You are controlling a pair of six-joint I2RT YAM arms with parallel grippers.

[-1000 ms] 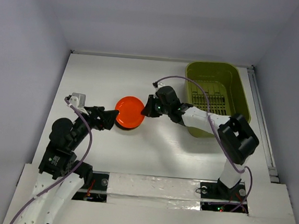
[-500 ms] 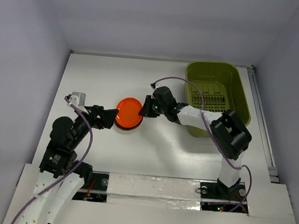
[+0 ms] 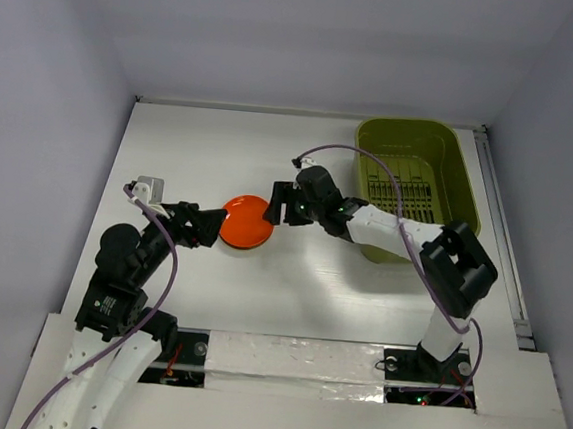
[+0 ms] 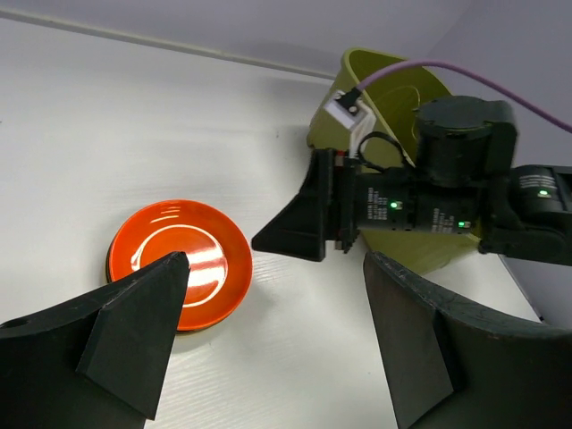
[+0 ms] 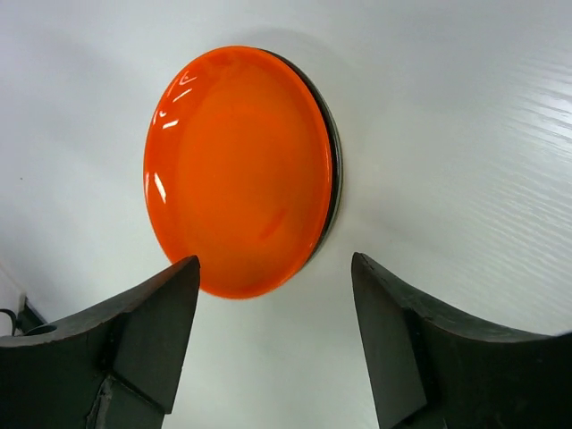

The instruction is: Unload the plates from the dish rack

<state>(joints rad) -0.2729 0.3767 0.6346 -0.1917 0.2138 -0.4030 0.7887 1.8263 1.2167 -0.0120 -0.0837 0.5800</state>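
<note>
Pretty bare-bones booth here: a white worktop (image 3: pixel 202 147) with a faint grain, boxed in by a pale grey back wall (image 3: pixel 322 37), a left wall (image 3: pixel 31 152) and a right wall (image 3: pixel 563 148) in the same shade. Lighting's soft and even, only faint shadows. A strip of silvery tape (image 3: pixel 294 356) runs along the near edge, and a thin metal rail (image 3: pixel 503 233) lines the worktop's right side.

No writing, brand, number or sign can be read in any view. The white block (image 4: pixel 350 114) behind the right hand (image 3: pixel 275 206) carries a dark square (too small to tell whether it is print). The orange-red plate (image 5: pixel 237 170) in front of that hand is plain.
</note>
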